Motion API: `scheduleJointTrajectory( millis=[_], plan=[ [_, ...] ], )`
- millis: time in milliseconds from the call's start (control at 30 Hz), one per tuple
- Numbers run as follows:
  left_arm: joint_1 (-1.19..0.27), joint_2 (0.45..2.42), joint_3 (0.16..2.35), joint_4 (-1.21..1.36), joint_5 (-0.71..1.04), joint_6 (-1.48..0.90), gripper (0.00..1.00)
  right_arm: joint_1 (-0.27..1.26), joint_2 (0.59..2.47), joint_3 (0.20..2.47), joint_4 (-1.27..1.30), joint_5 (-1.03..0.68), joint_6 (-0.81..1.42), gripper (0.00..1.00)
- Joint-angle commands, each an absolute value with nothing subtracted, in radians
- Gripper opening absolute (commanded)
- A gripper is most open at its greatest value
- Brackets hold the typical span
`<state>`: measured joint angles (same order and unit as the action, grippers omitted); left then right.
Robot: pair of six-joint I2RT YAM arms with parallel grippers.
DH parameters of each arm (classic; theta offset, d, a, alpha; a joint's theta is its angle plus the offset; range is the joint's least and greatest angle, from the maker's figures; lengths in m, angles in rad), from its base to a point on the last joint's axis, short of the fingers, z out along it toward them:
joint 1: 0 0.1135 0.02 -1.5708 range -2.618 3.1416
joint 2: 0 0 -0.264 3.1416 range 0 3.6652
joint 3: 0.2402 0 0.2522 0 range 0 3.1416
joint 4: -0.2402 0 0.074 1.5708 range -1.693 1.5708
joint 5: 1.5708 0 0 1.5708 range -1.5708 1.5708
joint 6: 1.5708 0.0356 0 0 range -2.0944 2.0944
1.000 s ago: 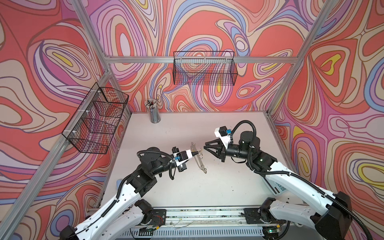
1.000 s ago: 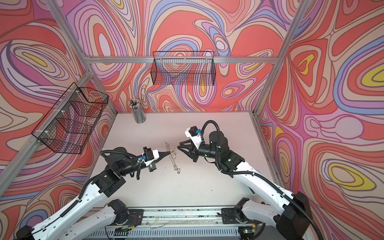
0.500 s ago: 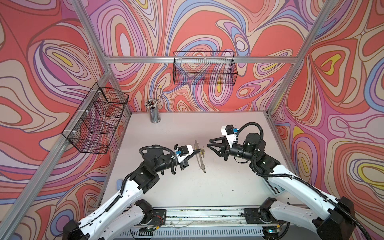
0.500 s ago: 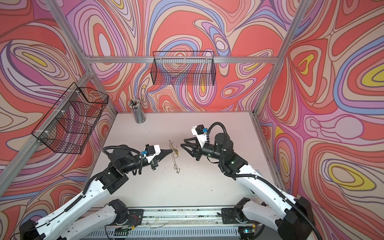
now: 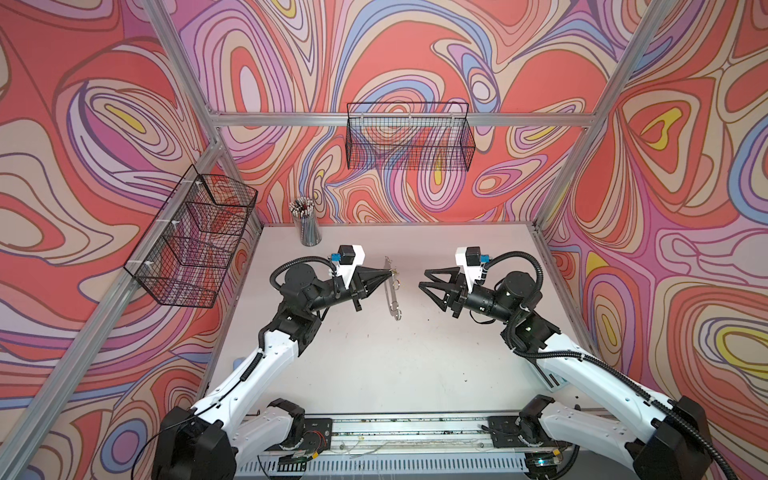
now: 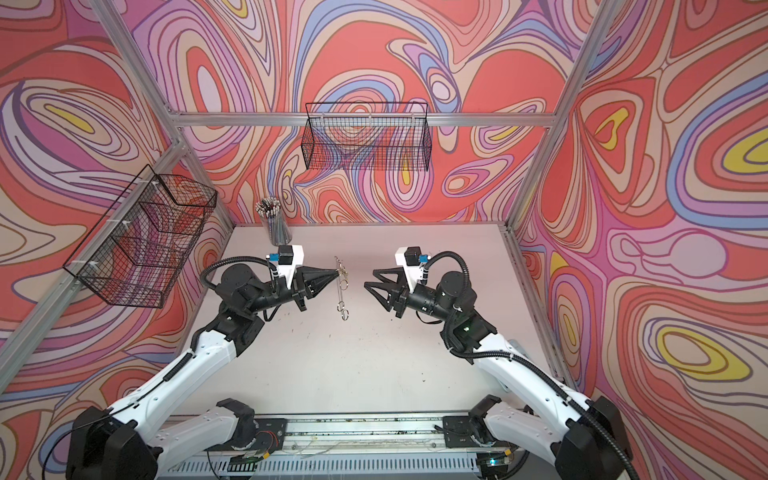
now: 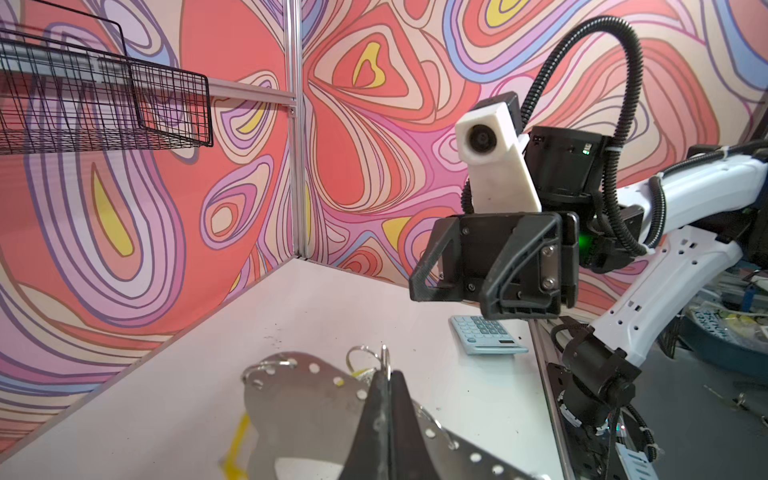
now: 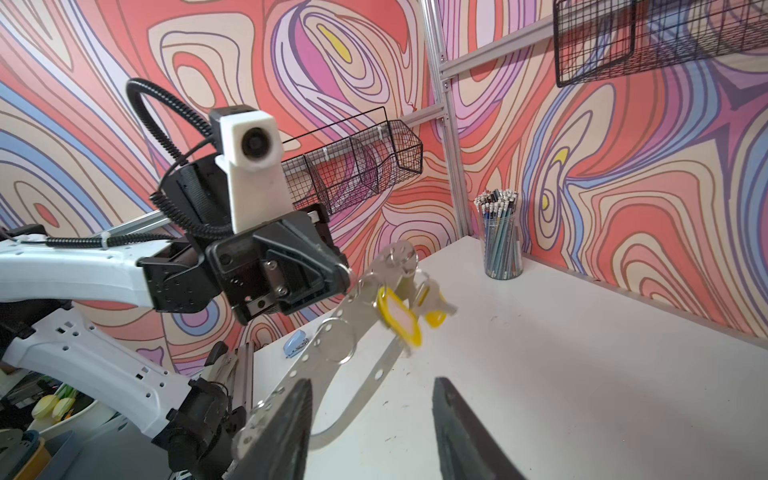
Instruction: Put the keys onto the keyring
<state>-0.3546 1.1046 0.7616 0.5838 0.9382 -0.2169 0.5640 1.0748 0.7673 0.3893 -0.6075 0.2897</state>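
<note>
Left tool [image 5: 390,272] shut tight on edge of keyring [image 5: 391,291]; plate held upright over mid counter [image 5: 374,365], seen edge-on in both top views. Keys [image 8: 437,301] with yellow tags [image 8: 400,318] hang from keyring's wire rings, blurred in right wrist view. Right tool [image 5: 423,279] about half open, empty, facing keyring, apart from it.

walls [image 5: 415,50]: swirly red/pink print | alu frame [image 5: 291,119] | white tbl [image 5: 395,365] | back basket [image 5: 409,137] + side basket [image 5: 195,241], blk wire | pencil cup [image 5: 309,226]
</note>
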Motion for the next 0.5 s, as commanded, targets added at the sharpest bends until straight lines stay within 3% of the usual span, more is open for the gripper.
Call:
scheduleJointTrajectory(
  millis=[0,167,467],
  plan=[
    [-0.334,1.11,0.804,0.741,1.069,-0.302,0.0,0.562,1.118,0.824,0.406,-0.682,0.291,0.48],
    [-0.327,1.138,0.786,0.905,1.103,-0.383,0.0,0.562,1.183,0.878,0.427,-0.758,0.293,0.39],
    [-0.314,1.167,0.781,1.03,1.155,-0.496,0.0,0.562,1.256,0.972,0.454,-0.849,0.314,0.4]
  ],
)
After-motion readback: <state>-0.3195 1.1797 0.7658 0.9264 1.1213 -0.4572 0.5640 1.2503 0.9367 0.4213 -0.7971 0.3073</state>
